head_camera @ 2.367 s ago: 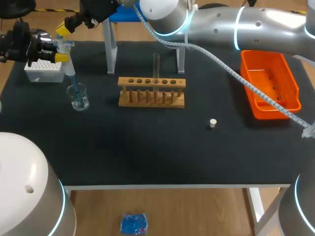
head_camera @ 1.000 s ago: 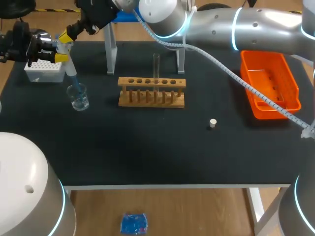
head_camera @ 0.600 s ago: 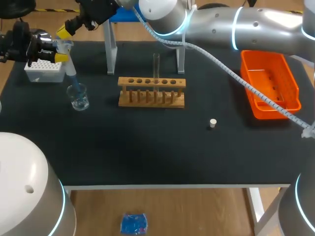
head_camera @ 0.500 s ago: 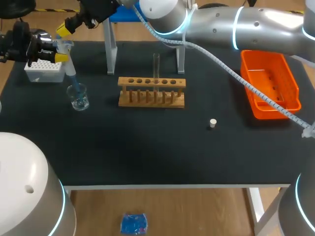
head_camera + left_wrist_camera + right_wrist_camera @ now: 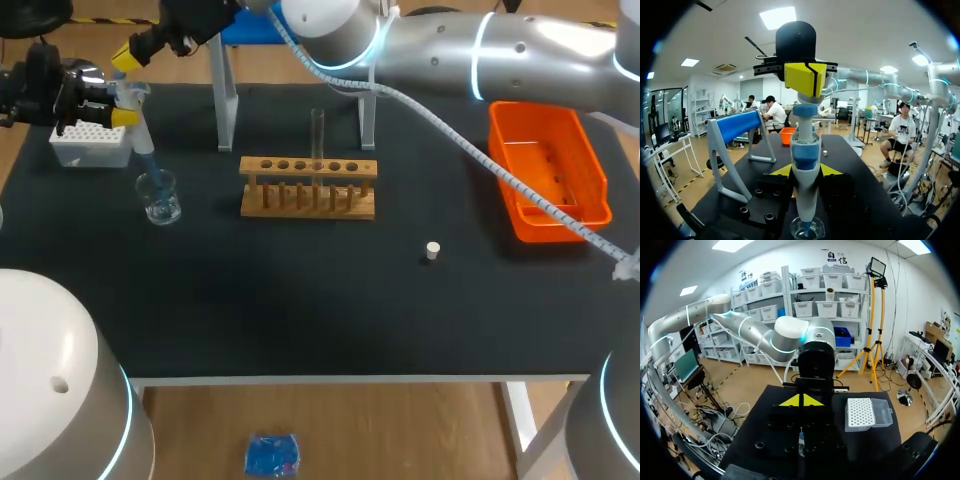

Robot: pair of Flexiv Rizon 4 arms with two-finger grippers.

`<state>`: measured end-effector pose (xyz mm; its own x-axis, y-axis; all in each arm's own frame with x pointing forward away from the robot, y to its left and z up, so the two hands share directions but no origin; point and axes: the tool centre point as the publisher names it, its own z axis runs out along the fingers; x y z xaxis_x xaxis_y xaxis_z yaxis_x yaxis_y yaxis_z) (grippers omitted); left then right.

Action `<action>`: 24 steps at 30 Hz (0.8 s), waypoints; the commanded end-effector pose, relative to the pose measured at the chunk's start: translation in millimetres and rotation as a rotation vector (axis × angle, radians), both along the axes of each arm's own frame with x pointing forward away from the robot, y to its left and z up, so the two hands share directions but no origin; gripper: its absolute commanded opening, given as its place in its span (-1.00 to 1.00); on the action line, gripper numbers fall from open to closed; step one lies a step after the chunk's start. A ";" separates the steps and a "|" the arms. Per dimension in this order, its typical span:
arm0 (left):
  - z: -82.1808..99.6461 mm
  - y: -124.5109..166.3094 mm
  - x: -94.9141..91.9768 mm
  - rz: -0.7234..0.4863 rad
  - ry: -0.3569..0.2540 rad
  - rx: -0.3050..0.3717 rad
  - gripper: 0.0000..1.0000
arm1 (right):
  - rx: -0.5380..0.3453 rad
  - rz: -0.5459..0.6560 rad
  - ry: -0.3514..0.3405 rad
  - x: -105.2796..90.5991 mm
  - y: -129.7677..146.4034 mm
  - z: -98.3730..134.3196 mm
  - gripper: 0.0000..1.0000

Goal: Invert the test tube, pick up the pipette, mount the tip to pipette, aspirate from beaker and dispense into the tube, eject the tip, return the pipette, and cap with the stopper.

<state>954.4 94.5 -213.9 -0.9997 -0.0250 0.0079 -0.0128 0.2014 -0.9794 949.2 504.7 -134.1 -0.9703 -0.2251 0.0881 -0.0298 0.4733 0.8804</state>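
Observation:
My left gripper [image 5: 122, 103] is shut on the white and blue pipette [image 5: 140, 135], held upright at the table's far left. Its blue tip dips into the glass beaker [image 5: 160, 197]. In the left wrist view the pipette [image 5: 805, 155] stands between the fingers, above the beaker [image 5: 807, 229]. My right arm reaches across from the right; its gripper [image 5: 125, 57] is shut and empty, a little above the pipette's plunger [image 5: 805, 109]. A clear test tube [image 5: 318, 133] stands upright in the wooden rack [image 5: 308, 188]. The small white stopper [image 5: 432, 250] lies on the mat.
A white tip box [image 5: 90, 146] sits just behind the beaker. The blue-topped pipette stand [image 5: 226, 100] is behind the rack. An orange tray [image 5: 548, 172] is at the right. My right arm spans the back of the table.
My right gripper came down onto the pipette's plunger a second ago, then lifted up and to the left. The left gripper, pipette and beaker stayed put.

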 end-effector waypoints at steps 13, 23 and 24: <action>0.2 0.9 1.0 -0.004 0.000 0.000 -1.00 | -0.023 0.010 0.012 7.2 4.8 -8.6 -1.00; 0.2 0.9 1.0 -0.004 0.000 0.000 -1.00 | -0.038 0.009 0.018 6.0 3.2 -15.0 -1.00; 0.2 0.9 1.0 -0.004 0.000 0.000 -1.00 | -0.040 0.009 0.019 5.7 3.0 -15.9 -1.00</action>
<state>954.3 94.2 -214.7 -0.9997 -0.0247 0.0081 -0.0129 0.2019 -0.9793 952.3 506.3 -145.7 -0.9676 -0.2258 0.1125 -0.0167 0.5022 0.8646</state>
